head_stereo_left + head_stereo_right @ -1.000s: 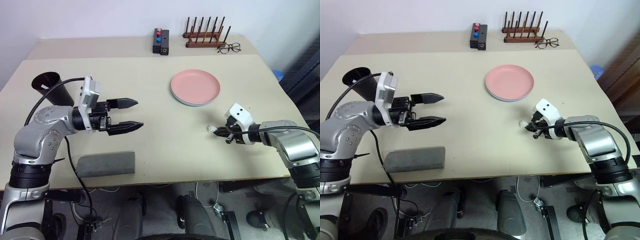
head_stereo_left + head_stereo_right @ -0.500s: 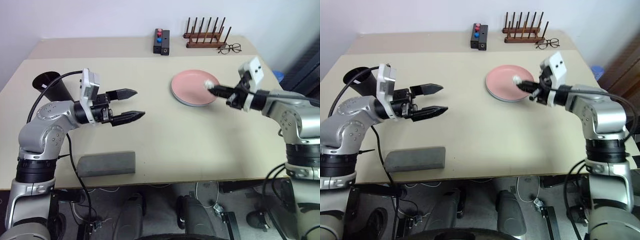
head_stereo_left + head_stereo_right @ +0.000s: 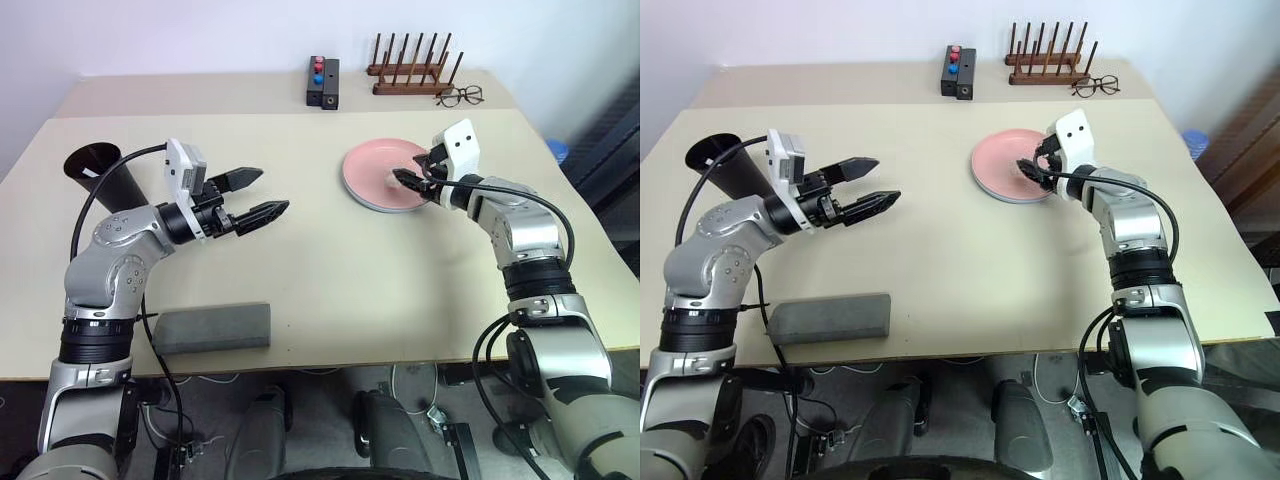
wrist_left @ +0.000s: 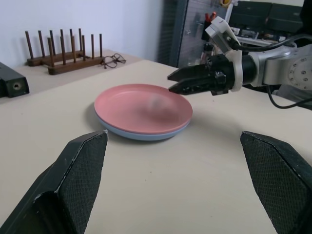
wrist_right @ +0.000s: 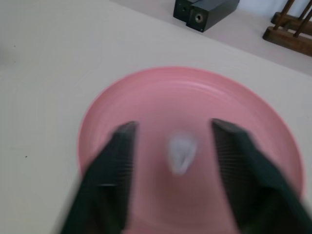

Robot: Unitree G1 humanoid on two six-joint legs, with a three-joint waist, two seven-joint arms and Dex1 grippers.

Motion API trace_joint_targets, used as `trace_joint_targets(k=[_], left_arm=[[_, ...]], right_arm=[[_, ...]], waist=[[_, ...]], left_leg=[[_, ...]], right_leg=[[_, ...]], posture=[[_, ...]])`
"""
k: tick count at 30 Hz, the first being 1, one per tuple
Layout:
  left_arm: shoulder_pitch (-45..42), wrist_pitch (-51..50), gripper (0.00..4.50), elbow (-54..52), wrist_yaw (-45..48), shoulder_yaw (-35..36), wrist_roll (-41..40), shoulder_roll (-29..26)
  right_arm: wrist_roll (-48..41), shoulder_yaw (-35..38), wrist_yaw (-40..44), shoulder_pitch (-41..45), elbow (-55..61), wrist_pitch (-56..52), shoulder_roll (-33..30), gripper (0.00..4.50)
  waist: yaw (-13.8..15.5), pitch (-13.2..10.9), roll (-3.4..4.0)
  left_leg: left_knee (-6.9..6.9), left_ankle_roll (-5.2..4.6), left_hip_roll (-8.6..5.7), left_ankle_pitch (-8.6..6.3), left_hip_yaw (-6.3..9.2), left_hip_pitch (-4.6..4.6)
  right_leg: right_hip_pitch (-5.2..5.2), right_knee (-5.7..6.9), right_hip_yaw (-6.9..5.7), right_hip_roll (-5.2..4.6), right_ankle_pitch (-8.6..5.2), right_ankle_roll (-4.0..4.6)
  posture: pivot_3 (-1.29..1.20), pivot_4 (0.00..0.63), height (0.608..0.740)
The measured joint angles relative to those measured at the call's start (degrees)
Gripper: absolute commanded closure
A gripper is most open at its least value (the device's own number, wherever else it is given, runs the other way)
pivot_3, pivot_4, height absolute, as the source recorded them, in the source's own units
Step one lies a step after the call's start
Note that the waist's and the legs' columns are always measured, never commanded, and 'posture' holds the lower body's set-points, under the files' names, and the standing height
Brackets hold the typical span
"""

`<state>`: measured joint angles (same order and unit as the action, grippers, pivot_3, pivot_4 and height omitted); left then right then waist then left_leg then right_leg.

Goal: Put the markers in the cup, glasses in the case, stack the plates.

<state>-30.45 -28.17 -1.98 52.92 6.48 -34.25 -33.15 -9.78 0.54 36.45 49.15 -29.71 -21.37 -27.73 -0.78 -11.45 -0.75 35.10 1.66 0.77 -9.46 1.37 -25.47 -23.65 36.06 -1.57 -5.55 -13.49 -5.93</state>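
Beige counter (image 3: 330,250) carries a pink plate stacked on a blue one (image 3: 380,188), a dark cup (image 3: 100,172) far left, and a grey case (image 3: 213,327) at the near edge. Left gripper (image 3: 255,195) hovers with jaws wide and empty. Left wrist view shows the right gripper (image 4: 176,82) over the plates. Right wrist view shows its jaws parted around a small white scrap (image 5: 181,151), seemingly loose; it may litter the stack.
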Motion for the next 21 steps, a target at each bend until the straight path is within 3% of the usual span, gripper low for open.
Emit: trace_joint_targets(k=[1,2,7,14,17,21], left_arm=[[0.00,0.10,0.00,0.00,-0.02,0.05,0.00,0.00],[0.00,0.21,0.00,0.01,-0.03,0.06,0.01,0.01],[1.19,1.69,0.00,0.27,2.92,1.18,-0.32,-1.32],[6.68,2.15,0.00,0.02,11.43,6.28,-3.30,-8.55],[11.26,-0.32,0.00,-0.23,15.84,10.31,-6.65,-13.16],[16.66,-2.47,0.00,-2.05,18.41,13.20,-9.17,-15.37]], right_arm=[[0.03,0.00,0.37,0.00,0.00,0.02,-0.02,0.12],[0.04,-0.01,0.65,0.00,-0.04,0.15,-0.07,0.05],[-4.58,3.93,3.95,-0.45,2.59,0.27,-0.43,0.05],[-16.89,4.46,22.69,-17.36,28.52,-2.20,-5.99,0.05],[-22.20,4.41,25.61,-21.88,34.80,-7.33,-7.98,0.05],[-27.24,8.44,28.13,-23.39,40.43,-8.65,-11.18,0.05]], waist=[[0.00,0.00,0.00],[0.00,0.00,0.00],[-0.01,-0.01,0.02],[0.09,0.00,0.01],[-0.34,-0.07,0.14],[0.15,-0.06,0.13]], left_leg=[[0.00,0.00,0.00,0.00,0.00,0.00],[0.00,0.00,0.00,0.00,0.00,0.00],[-0.03,0.00,0.01,0.00,0.00,-0.01],[-0.06,0.01,0.05,-0.02,0.03,0.04],[-0.03,0.03,0.12,-0.04,-0.06,0.06],[-0.09,0.15,0.20,-0.11,-0.03,0.04]], right_leg=[[0.00,0.00,0.00,0.00,0.00,0.00],[0.00,0.00,0.00,0.00,0.00,-0.01],[-0.02,0.00,0.00,0.00,0.01,-0.01],[0.03,-0.03,-0.05,0.01,-0.15,0.20],[-0.02,-0.04,0.06,-0.04,-0.12,0.25],[-0.03,-0.18,0.02,-0.07,-0.12,0.29]], posture=[[0.00,0.150,0.740],[0.00,0.150,0.740],[0.00,0.150,0.740],[0.00,0.150,0.740],[0.00,0.150,0.740],[0.00,0.150,0.740]])
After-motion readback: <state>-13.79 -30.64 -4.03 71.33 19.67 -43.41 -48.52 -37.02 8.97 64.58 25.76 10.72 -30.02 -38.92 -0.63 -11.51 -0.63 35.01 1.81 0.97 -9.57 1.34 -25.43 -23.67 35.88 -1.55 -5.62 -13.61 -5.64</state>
